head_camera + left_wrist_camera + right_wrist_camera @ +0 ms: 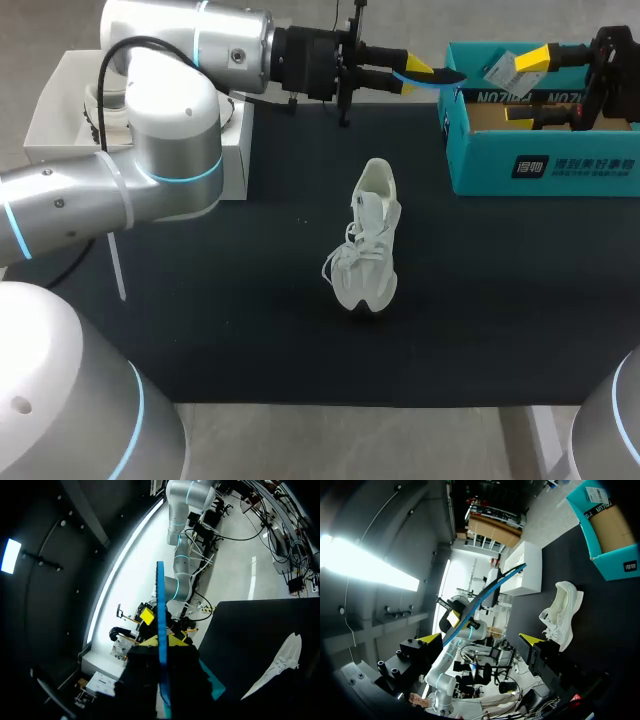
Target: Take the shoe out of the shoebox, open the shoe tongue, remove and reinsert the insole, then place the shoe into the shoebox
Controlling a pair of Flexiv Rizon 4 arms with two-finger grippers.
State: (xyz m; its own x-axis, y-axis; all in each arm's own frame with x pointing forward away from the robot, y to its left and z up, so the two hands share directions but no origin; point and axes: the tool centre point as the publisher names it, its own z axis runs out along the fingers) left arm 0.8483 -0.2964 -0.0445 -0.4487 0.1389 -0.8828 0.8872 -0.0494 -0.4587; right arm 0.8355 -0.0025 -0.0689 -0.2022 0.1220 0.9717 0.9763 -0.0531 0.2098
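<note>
**A:** While the left gripper (411,76) and the right gripper (524,85) hang over the far edge of the mat (250,330), where is the insole (437,76)?

**B:** In the air, at 1 o'clock from the shoe (372,240). The left gripper is clamped on one end of it, a yellow tip on each face. The left wrist view shows it edge-on between those tips. In the head view the free end lies over the left wall of the shoebox (545,172). Height above that wall: cannot tell.

**A:** Right gripper?

**B:** Fingers wide apart and holding nothing, above the open shoebox. In the right wrist view the insole is ahead, in line with the gap between the fingers, and touches neither.

**A:** Shoe?

**B:** Mid-mat, heel at 12 o'clock, toe at 6, laces loose. No gripper touches it.

**A:** Margins?

**B:** The shoebox is at 2 o'clock from the shoe, well apart, and its right end runs out of the head view. A white box (60,100) is at 10 o'clock by the mat's left edge, also well apart. Dark mat shows all round the shoe. The toe stops well short of the mat's near edge, and a strip of grey floor (350,440) lies beyond it.
</note>
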